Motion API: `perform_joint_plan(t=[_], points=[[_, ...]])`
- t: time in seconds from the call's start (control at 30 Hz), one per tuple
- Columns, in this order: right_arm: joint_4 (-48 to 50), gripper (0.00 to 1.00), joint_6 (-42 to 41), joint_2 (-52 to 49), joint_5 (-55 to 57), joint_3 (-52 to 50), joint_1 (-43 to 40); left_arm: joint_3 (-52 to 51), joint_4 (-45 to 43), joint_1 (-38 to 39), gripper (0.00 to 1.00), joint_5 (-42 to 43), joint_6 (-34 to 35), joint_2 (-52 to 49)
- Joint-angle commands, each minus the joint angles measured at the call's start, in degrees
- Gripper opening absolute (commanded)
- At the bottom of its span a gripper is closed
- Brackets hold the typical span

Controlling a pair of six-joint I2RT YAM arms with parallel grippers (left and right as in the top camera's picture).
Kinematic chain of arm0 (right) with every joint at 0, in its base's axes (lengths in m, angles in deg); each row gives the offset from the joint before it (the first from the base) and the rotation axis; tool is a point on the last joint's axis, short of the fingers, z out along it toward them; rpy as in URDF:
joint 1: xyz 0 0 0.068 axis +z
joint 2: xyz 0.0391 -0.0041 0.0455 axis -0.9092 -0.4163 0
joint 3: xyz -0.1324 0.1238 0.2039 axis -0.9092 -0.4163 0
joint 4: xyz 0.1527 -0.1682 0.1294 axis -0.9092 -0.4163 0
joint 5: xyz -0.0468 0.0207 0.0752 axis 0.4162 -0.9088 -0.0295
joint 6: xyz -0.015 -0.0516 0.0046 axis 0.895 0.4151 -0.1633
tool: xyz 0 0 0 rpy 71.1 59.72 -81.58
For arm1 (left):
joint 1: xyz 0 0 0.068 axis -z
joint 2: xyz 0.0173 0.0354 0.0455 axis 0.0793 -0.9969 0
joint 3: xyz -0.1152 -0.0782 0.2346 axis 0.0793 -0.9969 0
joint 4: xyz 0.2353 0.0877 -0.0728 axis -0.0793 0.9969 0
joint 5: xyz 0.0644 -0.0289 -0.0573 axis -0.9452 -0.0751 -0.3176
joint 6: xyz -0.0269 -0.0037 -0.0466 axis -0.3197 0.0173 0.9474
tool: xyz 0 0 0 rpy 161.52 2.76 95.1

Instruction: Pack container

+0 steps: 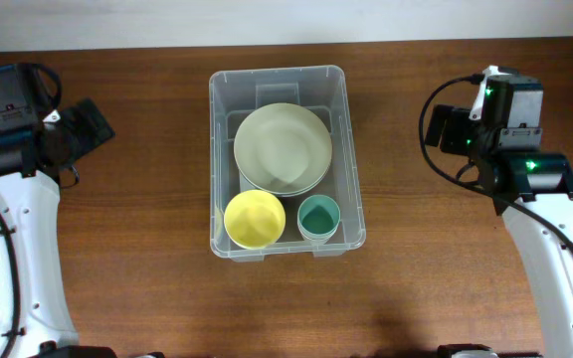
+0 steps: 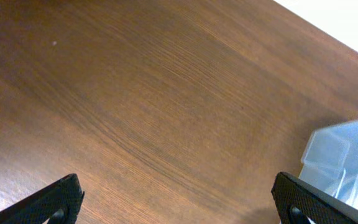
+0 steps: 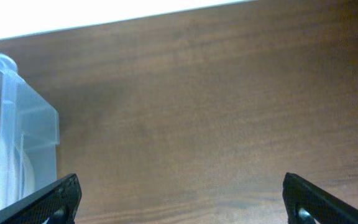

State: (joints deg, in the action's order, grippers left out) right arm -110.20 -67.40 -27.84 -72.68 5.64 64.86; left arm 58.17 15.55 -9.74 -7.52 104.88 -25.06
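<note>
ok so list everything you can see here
bin: 1, clear, table centre
plate: 1 seen, maybe more stacked under it, pale green, in bin, far end
bowl: 1, yellow, in bin, near left corner
cup: 1, teal, in bin, right of bowl
table: 1, brown wood, under everything
left arm: 1, white and black, left of bin
right arm: 1, white and black, right of bin
left fingers: 2, black, open, empty
right fingers: 2, black, open, empty
</note>
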Motion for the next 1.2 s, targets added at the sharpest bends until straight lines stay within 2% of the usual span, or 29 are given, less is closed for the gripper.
perform_joint_plan(t=[0.0, 0.1, 0.23, 0.4, 0.5, 0.57, 0.7, 0.87, 1.17], points=[[-2.89, 0.99, 0.28, 4.79, -0.37, 0.74, 0.48, 0.04, 1.64, -0.13, 0.99, 2.56, -6.19, 2.89], [-6.91, 0.99, 0.07, 10.54, -0.39, 0.72, 0.48, -1.9, 2.51, 0.39, 0.99, 3.19, -7.87, 8.22], [-11.28, 0.99, -1.92, 18.21, -0.24, 0.04, 0.55, -10.16, 0.52, 3.52, 0.99, 3.87, -9.11, 19.41], [-11.19, 0.99, -4.92, 34.16, 5.99, -9.66, 0.55, -27.04, -6.12, 8.22, 0.99, 3.82, -11.65, 39.45], [-12.15, 0.99, -5.38, 44.52, 6.27, -16.9, 0.55, -34.07, -5.07, 8.98, 0.99, 3.89, -10.75, 51.25], [-13.53, 0.99, -10.4, 51.01, 6.27, -22.6, 0.52, -38.1, -5.03, 8.98, 0.99, 3.91, -10.54, 58.49], [-15.04, 0.99, -11.1, 54.36, 6.25, -28.28, 0.52, -39.21, -3.41, 8.98, 0.99, 3.87, -10.56, 62.6], [-15.67, 0.99, -11.13, 54.23, 5.81, -32.87, 0.52, -39.26, -0.92, 8.98, 0.99, 3.87, -10.56, 62.73], [-15.69, 0.99, -11.1, 54.23, 5.86, -33.79, 0.52, -39.26, 0.0, 8.98, 0.99, 3.87, -10.56, 62.73]])
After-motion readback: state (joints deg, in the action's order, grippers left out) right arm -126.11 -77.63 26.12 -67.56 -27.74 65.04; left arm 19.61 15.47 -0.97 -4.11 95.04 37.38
